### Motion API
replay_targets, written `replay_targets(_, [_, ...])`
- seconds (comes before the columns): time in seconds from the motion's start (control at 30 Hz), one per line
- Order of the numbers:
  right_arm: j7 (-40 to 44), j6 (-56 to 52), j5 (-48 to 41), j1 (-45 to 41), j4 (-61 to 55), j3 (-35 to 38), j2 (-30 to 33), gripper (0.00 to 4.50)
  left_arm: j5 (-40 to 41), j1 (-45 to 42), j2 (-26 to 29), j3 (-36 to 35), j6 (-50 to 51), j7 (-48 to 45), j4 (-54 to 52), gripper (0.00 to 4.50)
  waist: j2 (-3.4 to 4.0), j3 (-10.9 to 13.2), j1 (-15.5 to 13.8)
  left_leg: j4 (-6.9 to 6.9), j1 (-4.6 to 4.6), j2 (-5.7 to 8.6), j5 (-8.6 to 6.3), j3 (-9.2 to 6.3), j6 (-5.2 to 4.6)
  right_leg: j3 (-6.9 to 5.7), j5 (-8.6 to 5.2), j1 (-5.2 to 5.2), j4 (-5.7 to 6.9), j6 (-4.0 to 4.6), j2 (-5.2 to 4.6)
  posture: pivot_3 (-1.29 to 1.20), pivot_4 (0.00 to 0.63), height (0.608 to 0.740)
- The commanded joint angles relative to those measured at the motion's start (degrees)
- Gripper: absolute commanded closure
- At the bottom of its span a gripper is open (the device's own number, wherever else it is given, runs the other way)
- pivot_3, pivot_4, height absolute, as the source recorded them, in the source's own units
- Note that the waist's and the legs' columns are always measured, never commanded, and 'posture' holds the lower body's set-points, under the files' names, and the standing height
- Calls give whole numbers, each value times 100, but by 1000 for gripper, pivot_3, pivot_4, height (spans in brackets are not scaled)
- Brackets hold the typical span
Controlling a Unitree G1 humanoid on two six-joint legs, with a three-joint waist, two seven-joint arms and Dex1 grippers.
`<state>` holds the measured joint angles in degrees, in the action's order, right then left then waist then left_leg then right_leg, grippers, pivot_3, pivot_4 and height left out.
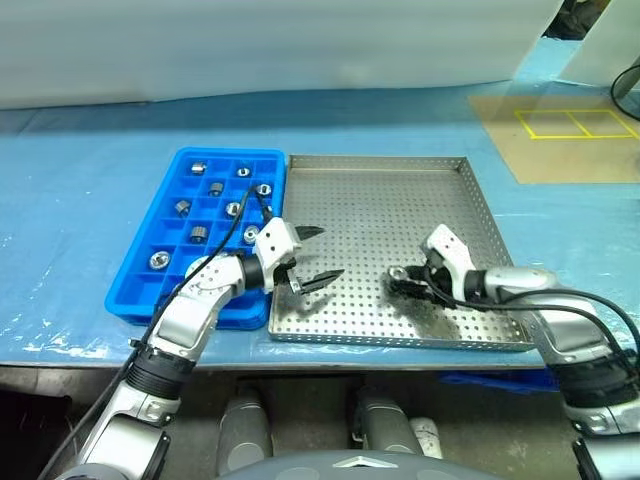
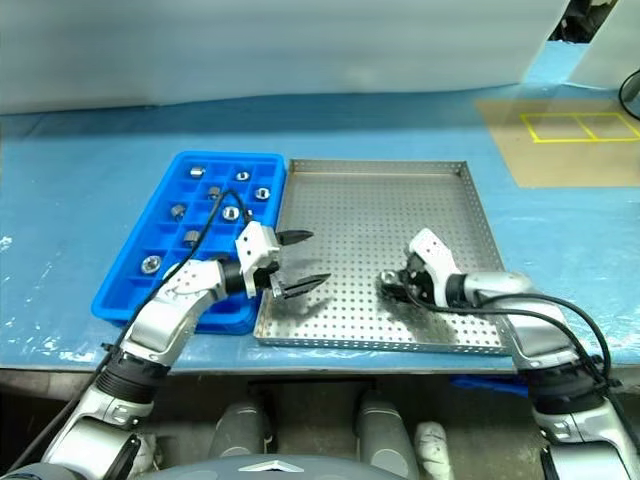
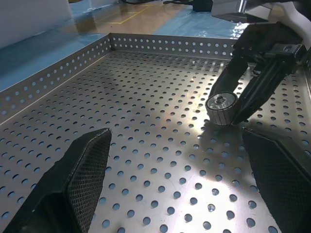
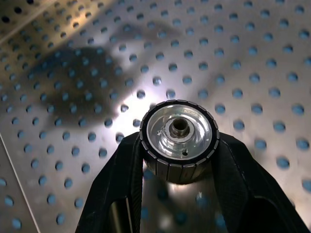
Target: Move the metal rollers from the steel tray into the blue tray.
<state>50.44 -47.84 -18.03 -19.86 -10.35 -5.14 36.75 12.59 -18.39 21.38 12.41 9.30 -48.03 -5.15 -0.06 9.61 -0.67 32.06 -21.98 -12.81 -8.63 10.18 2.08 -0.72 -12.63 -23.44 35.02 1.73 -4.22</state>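
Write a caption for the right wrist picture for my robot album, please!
Right gripper fingers hug a ridged metal roller standing on the steel tray.

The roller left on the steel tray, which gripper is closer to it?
Right. The right gripper has its fingers on either side of the roller; the left gripper hangs open near the steel tray's blue-tray side.
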Motion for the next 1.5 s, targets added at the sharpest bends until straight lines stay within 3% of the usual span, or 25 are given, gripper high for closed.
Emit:
replay_targets(0.03, [14, 475, -66, -829, 433, -217, -575, 2907, 54, 290, 145, -284, 135, 232, -651, 0, 1, 0, -7, -1, -1, 1, 0, 1, 0, -1, 0, -2, 1, 1, -1, -94, 150, 740])
replay_targets(0.3, [336, 1639, 508, -2190, 2211, -1150, -1781, 2907, 54, 1293, 318, -648, 679, 922, -1848, 0, 2, 3, -273, -27, -25, -2, 6, -4, 10, -31, -1, -13, -13, 5, -7, 86, 150, 740])
replay_targets(0.6, [1003, 2334, 747, -2885, 3233, -1605, -2671, 2907, 98, 2564, 342, -1165, 1217, 1709, -3169, 0, -2, 4, -457, -32, -68, -7, 12, -20, 20, -52, -1, -52, -8, 7, -7, 281, 150, 740])
replay_targets(0.9, [1272, 2675, 902, -2996, 3542, -1621, -3084, 2907, 101, 3167, 298, -1362, 1435, 2118, -3759, 0, -2, 4, -556, -54, -68, -7, 19, -23, 32, -53, -3, -66, -4, 11, -5, 364, 150, 740])
replay_targets(1.1, [365, 3677, 1148, -3421, 4438, -1181, -3462, 2907, 99, 3071, 343, -1355, 1427, 2167, -3717, 0, -2, 5, -733, -54, -73, -6, 20, -23, 33, -54, -3, -69, -5, 11, -6, 353, 150, 740])
replay_targets(1.27, [1429, 3000, 799, -3221, 3829, -1413, -3260, 2907, 129, 2819, 413, -1365, 1400, 2069, -3536, 0, -2, 5, -830, -53, -79, -4, 19, -25, 32, -54, -4, -69, -8, 10, -7, 324, 150, 740])
replay_targets(1.5, [1588, 2635, 917, -2815, 3286, -1680, -3129, 2907, 184, 2746, 481, -1412, 1386, 1978, -3464, 0, -3, 3, -777, -44, -92, -8, 23, -36, 37, -63, -2, -77, 0, 9, -2, 312, 150, 740])
